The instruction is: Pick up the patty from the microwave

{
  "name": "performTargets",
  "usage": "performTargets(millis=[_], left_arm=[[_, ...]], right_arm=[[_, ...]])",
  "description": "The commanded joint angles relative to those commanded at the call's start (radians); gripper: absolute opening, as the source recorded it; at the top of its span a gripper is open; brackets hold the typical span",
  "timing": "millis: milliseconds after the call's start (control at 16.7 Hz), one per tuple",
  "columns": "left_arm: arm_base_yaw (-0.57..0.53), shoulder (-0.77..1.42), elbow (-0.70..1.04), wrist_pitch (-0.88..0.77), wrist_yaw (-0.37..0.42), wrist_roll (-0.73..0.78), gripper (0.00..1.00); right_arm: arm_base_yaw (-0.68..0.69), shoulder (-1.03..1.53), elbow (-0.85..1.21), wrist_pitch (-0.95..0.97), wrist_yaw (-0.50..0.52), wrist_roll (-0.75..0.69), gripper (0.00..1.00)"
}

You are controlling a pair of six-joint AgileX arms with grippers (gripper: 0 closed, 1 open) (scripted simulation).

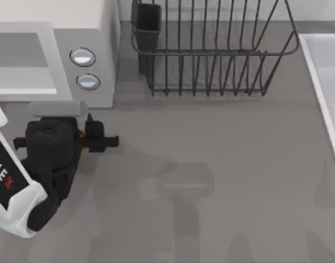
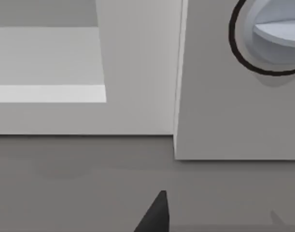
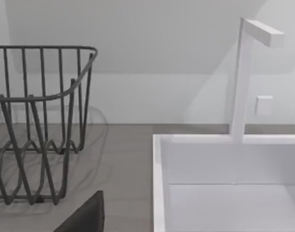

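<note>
Our left gripper [image 1: 96,139] sits just in front of the microwave [image 1: 52,60], below its knobs, an orange sliver at its jaws suggesting the patty [image 1: 79,133] held there, though their closure we cannot tell.

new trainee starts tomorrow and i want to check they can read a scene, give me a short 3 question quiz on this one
1. True or false: in the top view, the dish rack stands to the right of the microwave.
2. How many round knobs are on the microwave's front panel? A) one B) two C) four
3. Which arm is over the table just in front of the microwave?

Key: 1 true; 2 B; 3 the left arm.
</note>
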State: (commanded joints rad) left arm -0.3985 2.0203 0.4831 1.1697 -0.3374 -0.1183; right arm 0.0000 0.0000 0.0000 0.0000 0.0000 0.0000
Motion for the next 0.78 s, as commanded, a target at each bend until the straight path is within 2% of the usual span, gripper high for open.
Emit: performTargets(millis=[720,780], left_arm=[[0.0,0.0,0.0,0.0,0.0,0.0,0.98],[0.0,0.0,0.0,0.0,0.0,0.0,1.0]], right_arm=[[0.0,0.0,0.0,0.0,0.0,0.0,1.0],[0.0,0.0,0.0,0.0,0.0,0.0,1.0]])
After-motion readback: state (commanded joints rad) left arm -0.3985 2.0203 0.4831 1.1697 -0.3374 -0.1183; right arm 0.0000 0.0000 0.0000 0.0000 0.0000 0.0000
